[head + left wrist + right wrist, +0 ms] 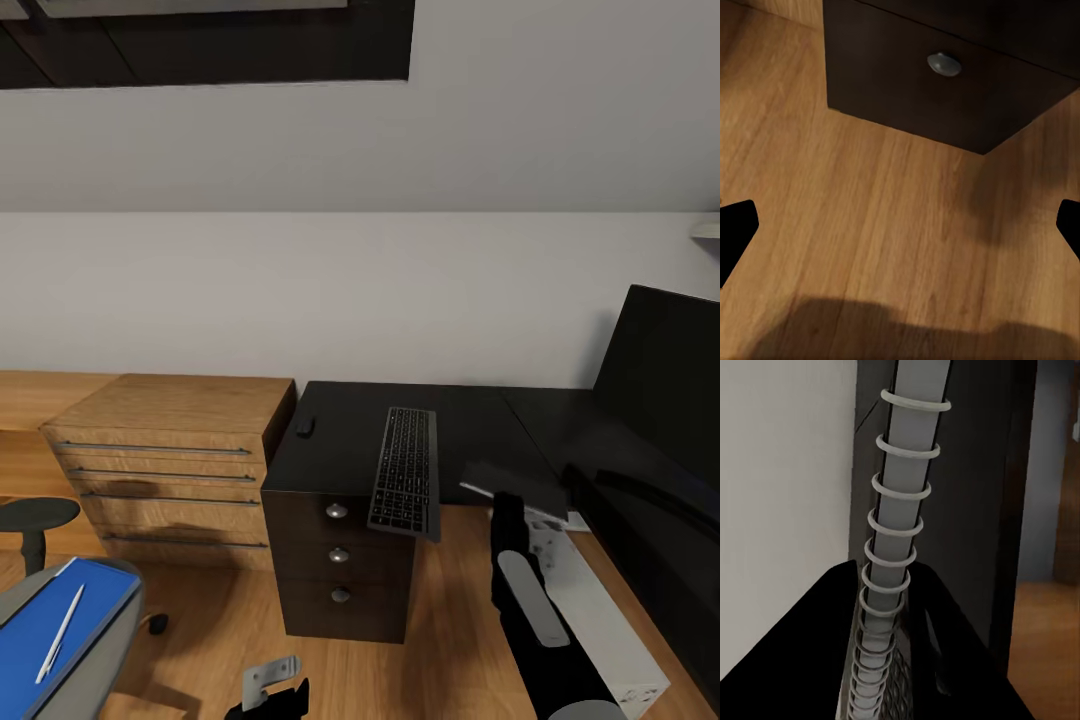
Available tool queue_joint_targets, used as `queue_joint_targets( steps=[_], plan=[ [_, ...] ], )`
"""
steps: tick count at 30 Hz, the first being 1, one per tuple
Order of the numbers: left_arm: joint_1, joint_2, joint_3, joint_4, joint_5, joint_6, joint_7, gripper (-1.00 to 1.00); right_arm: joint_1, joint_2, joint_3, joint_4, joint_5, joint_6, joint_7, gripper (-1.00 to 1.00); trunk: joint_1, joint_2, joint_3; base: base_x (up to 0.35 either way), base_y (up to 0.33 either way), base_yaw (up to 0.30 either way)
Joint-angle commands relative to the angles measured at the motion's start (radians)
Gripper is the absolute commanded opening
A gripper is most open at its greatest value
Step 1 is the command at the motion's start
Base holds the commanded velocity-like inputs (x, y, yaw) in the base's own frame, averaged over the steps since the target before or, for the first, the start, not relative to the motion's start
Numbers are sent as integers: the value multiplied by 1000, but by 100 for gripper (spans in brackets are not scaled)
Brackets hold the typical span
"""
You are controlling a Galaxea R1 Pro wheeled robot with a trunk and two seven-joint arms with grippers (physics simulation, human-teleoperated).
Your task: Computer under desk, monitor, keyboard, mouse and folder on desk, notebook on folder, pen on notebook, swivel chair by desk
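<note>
A black desk (480, 420) with a drawer unit (340, 570) carries the keyboard (405, 470), which overhangs the front edge, and a small black mouse (305, 425). The monitor (660, 390) stands at the right. Low beside the desk lies the white computer (610, 630). My right gripper (508, 512) is shut on a dark spiral notebook (515, 483), held just above the desk's front edge; its wire binding (896, 532) runs between the fingers (952, 660). The swivel chair (105, 655) at lower left bears the blue folder (30, 645) and a white pen (60, 632). My left gripper (272, 692) hangs open over the floor.
A light wooden dresser (170, 450) stands left of the desk against the white wall. A dark round armrest (35, 515) rises at the far left. The left wrist view looks down on wood floor (870, 217) and the drawer unit's lowest knob (943, 64).
</note>
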Motion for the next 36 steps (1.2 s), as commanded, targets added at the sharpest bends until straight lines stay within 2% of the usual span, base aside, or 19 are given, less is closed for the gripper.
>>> queue_joint_targets(
  steps=[1, 4, 6, 10, 32, 36],
  plan=[
    [-1, 3, -2, -1, 6, 3, 7, 100, -1, 0, -1, -1, 20, -14, -2, -100, 0, -1, -1, 0, 0, 0],
    [-1, 11, -3, 0, 5, 2, 6, 100, -1, 0, -1, 2, 85, -52, -3, -100, 0, -1, -1, 0, 0, 0],
    [-1, 13, -3, 0, 4, 2, 5, 100, -1, 1, -1, 4, 114, -67, -3, -100, 0, -1, -1, 60, 0, 0],
    [-1, 14, -5, 1, 3, 2, 2, 100, -1, 0, -1, 5, 139, -79, -3, -100, 0, -1, -1, 209, 0, 0],
    [-1, 14, -7, 15, 5, 3, 3, 100, -1, 2, -1, 6, 145, -78, -19, -100, 0, -1, -1, 91, 29, 0],
    [-1, 9, -4, 14, 8, 0, 11, 100, -1, 2, -1, 6, 145, -78, -21, -100, 15, -29, -14, 4, 3, 0]
  ],
)
